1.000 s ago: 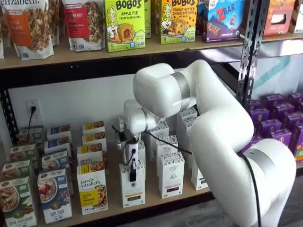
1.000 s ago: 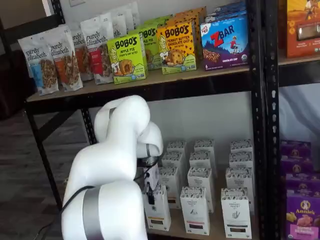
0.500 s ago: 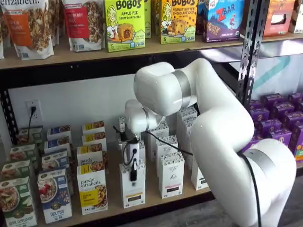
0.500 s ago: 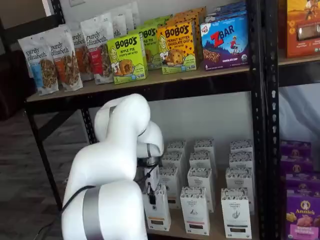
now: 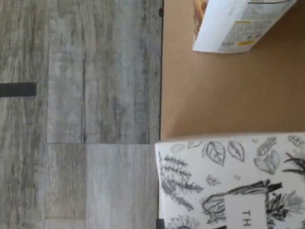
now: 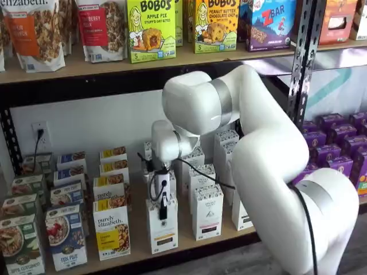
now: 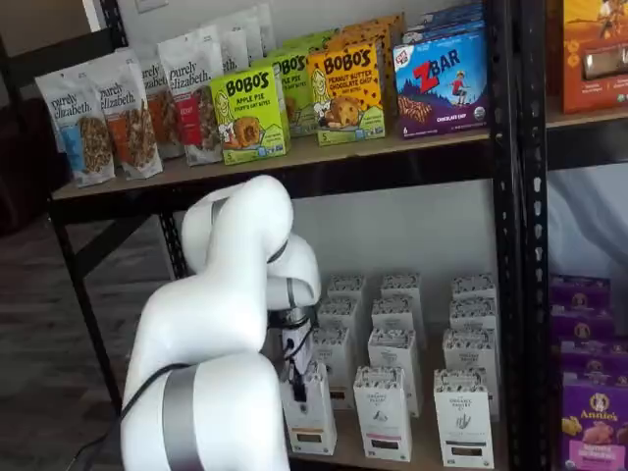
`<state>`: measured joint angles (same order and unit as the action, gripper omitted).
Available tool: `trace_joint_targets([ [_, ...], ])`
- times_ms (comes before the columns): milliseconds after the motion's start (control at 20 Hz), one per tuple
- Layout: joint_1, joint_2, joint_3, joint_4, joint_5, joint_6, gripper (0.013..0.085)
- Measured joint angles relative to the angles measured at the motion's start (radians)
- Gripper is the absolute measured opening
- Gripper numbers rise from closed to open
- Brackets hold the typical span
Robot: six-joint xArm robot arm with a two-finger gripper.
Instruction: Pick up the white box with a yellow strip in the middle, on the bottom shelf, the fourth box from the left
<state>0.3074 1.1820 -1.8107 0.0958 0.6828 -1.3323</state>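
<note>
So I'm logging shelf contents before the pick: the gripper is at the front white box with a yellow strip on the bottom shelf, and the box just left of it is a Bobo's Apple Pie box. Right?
Not quite. In a shelf view the gripper is at the white box with a yellow strip on the bottom shelf, but its left neighbour is a purely elizabeth box. The Bobo's Apple Pie box stands on the shelf above.

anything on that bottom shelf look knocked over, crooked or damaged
Nothing stands out. In both shelf views the cartons on the bottom shelf stand upright in neat rows, none tipped or crushed. The claw is down over the white box with a yellow strip, which sits upright in the front row.
</note>
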Motion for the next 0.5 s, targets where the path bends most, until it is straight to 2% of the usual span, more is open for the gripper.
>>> trace_joint_targets([
  [500,0.017,-0.106,0.157,-0.001,-0.04,0.015,0.049],
])
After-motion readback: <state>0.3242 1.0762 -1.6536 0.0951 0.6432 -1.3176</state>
